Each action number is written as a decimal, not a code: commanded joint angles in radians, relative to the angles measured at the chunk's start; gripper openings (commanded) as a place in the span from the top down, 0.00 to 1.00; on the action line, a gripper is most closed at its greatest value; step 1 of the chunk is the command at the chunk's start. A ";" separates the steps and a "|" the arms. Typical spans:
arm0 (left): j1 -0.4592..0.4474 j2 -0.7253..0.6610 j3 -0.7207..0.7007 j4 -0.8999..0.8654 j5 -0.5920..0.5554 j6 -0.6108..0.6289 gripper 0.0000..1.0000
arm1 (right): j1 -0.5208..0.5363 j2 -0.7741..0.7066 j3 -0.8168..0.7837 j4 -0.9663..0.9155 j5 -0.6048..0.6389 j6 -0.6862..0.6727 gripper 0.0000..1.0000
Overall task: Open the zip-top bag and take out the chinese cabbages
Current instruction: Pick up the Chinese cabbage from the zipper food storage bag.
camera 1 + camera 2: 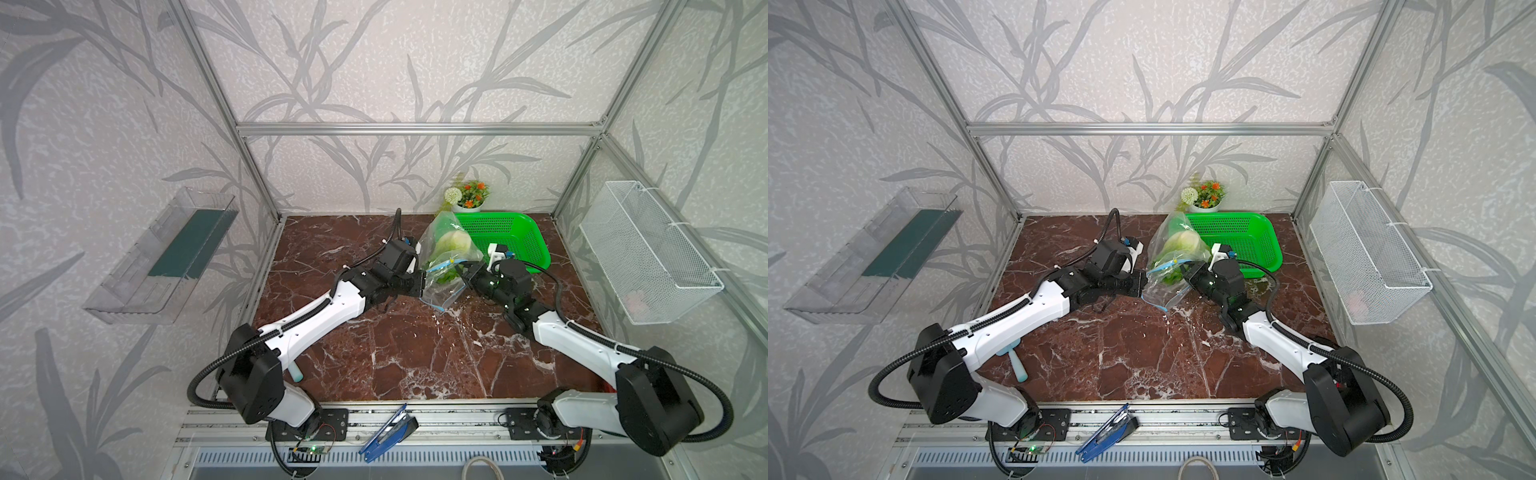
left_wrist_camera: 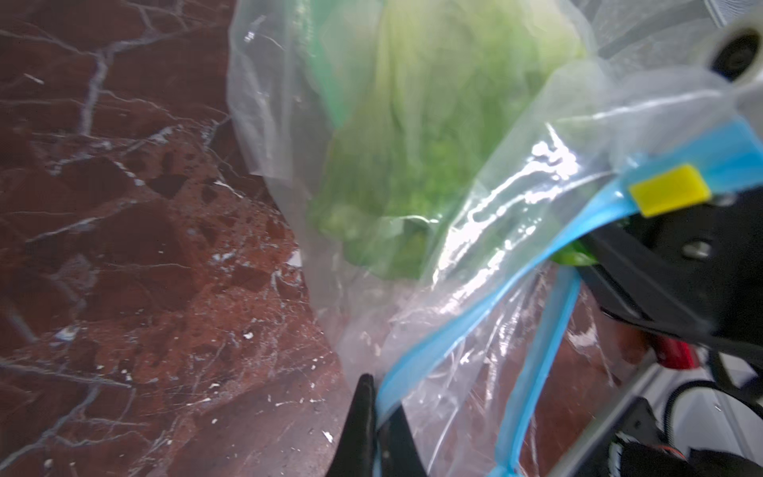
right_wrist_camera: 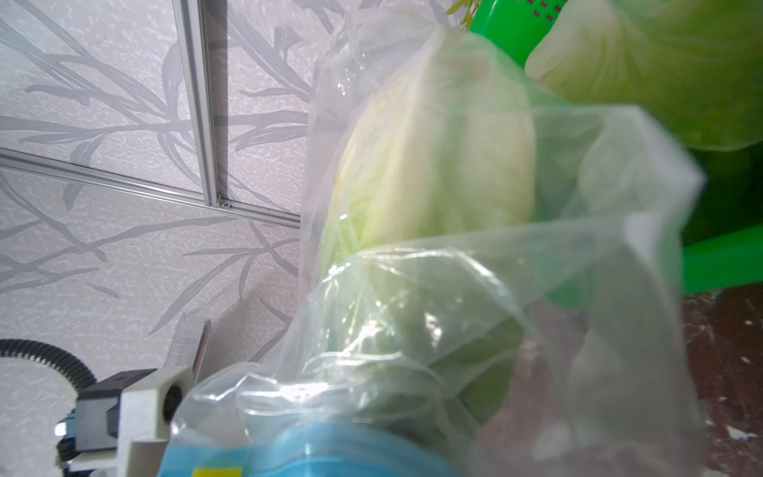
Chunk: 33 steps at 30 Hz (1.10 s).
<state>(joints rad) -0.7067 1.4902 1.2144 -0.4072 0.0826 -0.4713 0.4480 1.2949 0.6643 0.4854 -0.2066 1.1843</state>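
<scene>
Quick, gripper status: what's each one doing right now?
Left gripper: shut on the zip-top bag, at its blue zip edge.
Right gripper: shut on the zip-top bag, by the yellow slider.

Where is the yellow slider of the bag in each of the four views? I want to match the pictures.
Top view: slider just right of centre, on the bag.
Top view: near centre, a little more to the left.
Left wrist: right side, about middle height.
Right wrist: at the bottom edge, left of centre, cut off.
Shared landmark: the blue zip strip that carries it.
</scene>
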 commanded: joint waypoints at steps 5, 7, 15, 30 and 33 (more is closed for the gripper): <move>0.025 0.022 -0.001 -0.078 -0.312 -0.025 1.00 | -0.032 -0.114 -0.035 0.027 -0.080 0.050 1.00; 0.042 0.029 0.009 -0.078 -0.316 -0.034 1.00 | -0.034 -0.142 -0.038 -0.014 -0.102 0.035 1.00; 0.116 0.077 0.102 -0.068 -0.313 -0.027 1.00 | -0.044 -0.238 -0.091 -0.098 -0.193 0.030 1.00; 0.106 0.168 0.311 -0.047 0.007 0.074 1.00 | -0.010 -0.234 0.005 -0.276 -0.292 -0.159 1.00; 0.105 0.200 0.376 -0.064 0.044 0.099 1.00 | 0.014 -0.216 0.052 -0.347 -0.303 -0.226 1.00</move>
<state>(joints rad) -0.6075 1.6703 1.5211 -0.4614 0.0765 -0.4133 0.4358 1.0718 0.6514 0.2050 -0.4545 1.0622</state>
